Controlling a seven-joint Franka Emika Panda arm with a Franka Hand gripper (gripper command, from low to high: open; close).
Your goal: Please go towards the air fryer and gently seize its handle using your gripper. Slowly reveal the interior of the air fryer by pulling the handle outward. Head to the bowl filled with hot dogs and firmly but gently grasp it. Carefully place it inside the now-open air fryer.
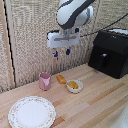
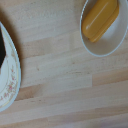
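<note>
Jaws are standing apart and empty on the white-grey, blue-tipped gripper [image 1: 61, 52], hovering well above the small white bowl [image 1: 74, 86]. With its drawer shut, the glossy black air fryer [image 1: 110, 52] is sitting beyond that bowl; approaching its short vertical handle [image 1: 103, 61] squarely should help.

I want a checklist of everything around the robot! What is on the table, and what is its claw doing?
Surface: pale wooden table.
Job's things: black air fryer, drawer shut, handle in front; white bowl holding hot dogs.
Clutter: pink cup; orange food piece on the table; patterned plate.
Grippers: gripper open, above the table, holding nothing.
Cables: dark cable from arm to the exterior view's right.
Surroundings: woven wall.
</note>
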